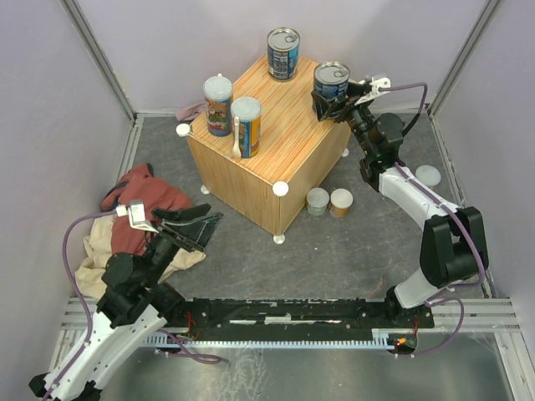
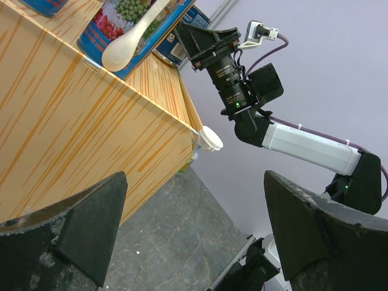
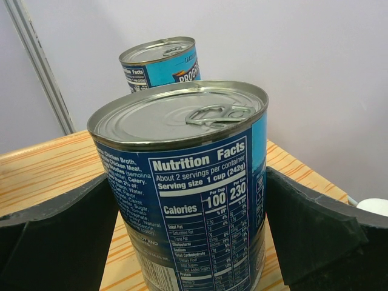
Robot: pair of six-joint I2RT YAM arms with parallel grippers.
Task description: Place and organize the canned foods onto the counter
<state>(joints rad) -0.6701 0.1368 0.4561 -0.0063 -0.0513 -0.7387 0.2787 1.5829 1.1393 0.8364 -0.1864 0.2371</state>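
Observation:
The counter [image 1: 280,146] is a wood-grain cube with four canned foods on top. Two tall orange and blue ones [image 1: 218,104] [image 1: 246,126] stand at its left. A blue ring-pull can [image 1: 282,53] stands at the back. My right gripper [image 1: 332,102] is open, its fingers straddling the other blue can [image 1: 331,81] [image 3: 188,194], which stands on the counter [image 3: 48,176] with the fingers close to its sides. Two short pale-lidded cans [image 1: 318,201] [image 1: 340,202] stand on the floor by the counter's right side, and a third [image 1: 428,175] lies farther right. My left gripper [image 1: 209,231] [image 2: 194,236] hangs open and empty, left of the counter [image 2: 79,139].
A red cloth [image 1: 142,200] and a beige cloth [image 1: 96,255] lie on the floor at the left, under my left arm. A white spoon [image 1: 236,138] [image 2: 130,42] leans against the front tall can. Purple walls close the space in on three sides.

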